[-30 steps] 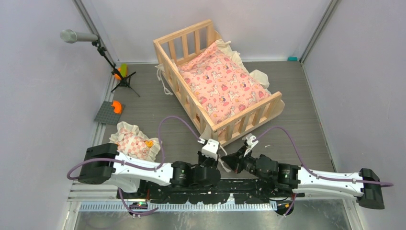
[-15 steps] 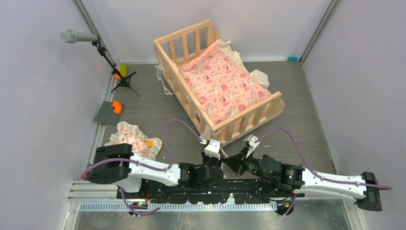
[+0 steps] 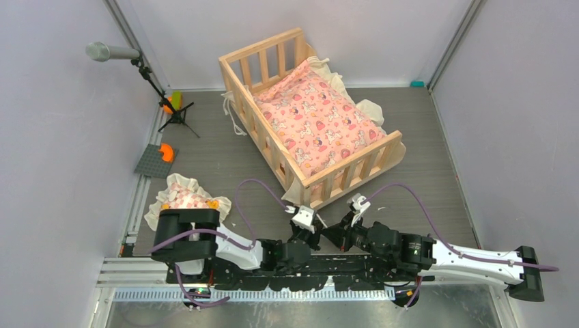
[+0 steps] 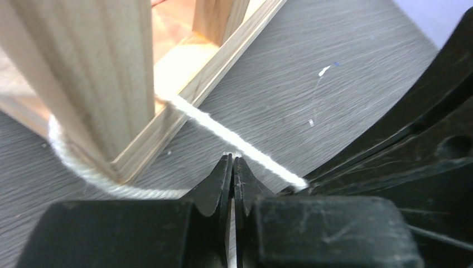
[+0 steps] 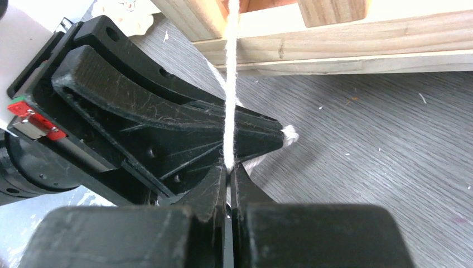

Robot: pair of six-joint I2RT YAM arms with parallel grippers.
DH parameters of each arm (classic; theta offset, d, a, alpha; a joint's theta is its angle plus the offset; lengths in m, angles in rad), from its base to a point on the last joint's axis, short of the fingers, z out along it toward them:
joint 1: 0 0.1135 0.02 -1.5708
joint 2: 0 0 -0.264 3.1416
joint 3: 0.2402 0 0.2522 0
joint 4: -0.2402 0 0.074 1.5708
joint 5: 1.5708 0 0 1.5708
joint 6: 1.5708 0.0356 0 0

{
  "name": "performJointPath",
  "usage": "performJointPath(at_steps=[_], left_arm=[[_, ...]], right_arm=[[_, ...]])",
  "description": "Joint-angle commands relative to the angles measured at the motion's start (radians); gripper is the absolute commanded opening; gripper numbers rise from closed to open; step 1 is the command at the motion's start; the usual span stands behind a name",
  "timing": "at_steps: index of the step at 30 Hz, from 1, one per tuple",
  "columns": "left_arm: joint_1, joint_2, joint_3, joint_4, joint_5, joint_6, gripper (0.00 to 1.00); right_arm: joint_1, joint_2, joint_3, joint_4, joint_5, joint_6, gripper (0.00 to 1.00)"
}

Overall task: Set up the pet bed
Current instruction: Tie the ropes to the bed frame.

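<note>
Left arm's on the move: its big black elbow has swung in toward the middle since a second ago and now overlaps the near edge of the small frilled pillow [image 3: 183, 199], which lies off the pet bed's left side; the left wrist has slid back a touch from the bed's near corner; the right arm has hardly shifted. The pet bed [image 3: 349, 160] sits where it was, angled across the middle of the grey table [image 3: 423, 171]; the pink cushion [image 3: 314, 119] lies inside it, unchanged.

From above, both grippers crowd together just off the bed's near corner; the cord is too fine to follow there. The left wrist view fills it in: the white cord [image 4: 234, 137] loops round the foot of the bed's corner post [image 4: 95, 72]; one strand runs off to the right arm's black fingers; the other curls back under the left gripper [image 4: 233, 164], whose jaws are pressed together with a sliver of white between them, pinching the cord. The right wrist view shows the other end: the strand runs straight from the bed's bottom rail into the right gripper [image 5: 228, 170], closed tight on it; the left gripper's fingers lie across just beyond, tips close by.
</note>
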Motion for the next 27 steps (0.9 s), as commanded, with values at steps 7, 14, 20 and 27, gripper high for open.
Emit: performJointPath(at_steps=[7,14,20,27], left_arm=[[0.005,0.084,-0.028,0.435,-0.012,0.185,0.06],[0.005,0.129,-0.026,0.523,0.012,0.231,0.06],[0.006,0.199,-0.032,0.676,0.003,0.301,0.06],[0.011,0.209,-0.015,0.675,0.008,0.330,0.05]], right_arm=[[0.003,0.007,0.079,-0.061,0.023,0.033,0.10],[0.003,0.014,0.125,-0.134,0.042,0.052,0.32],[0.003,-0.005,0.180,-0.236,0.107,0.079,0.39],[0.004,-0.074,0.254,-0.394,0.285,0.190,0.44]])
